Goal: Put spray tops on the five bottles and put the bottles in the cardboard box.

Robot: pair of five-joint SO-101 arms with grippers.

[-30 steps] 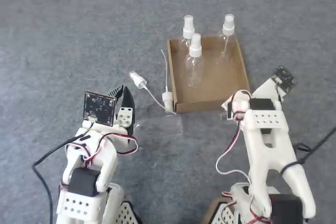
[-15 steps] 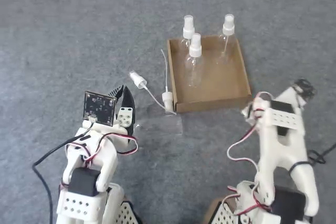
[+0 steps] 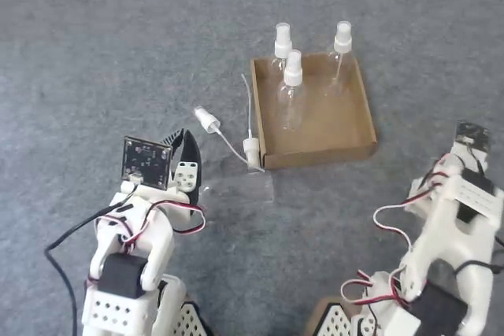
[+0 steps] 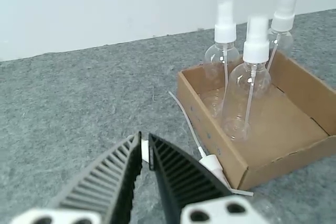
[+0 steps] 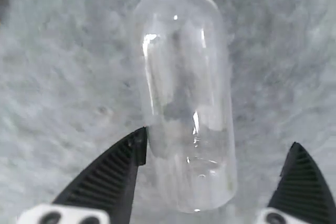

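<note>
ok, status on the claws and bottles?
Left claw shut, short of two loose spray tops. Right claw open astride uncapped bottle lying flat. Three capped bottles in cardboard box. Nothing blocking the box.

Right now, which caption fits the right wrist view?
Open right gripper poised over a clear bottle lying on the grey mat.

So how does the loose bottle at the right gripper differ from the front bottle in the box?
The loose bottle lies flat on the carpet at the right gripper; the front bottle stands upright in the box. The front bottle has a spray top and tube; the loose one shows no tube. Both are clear.
</note>
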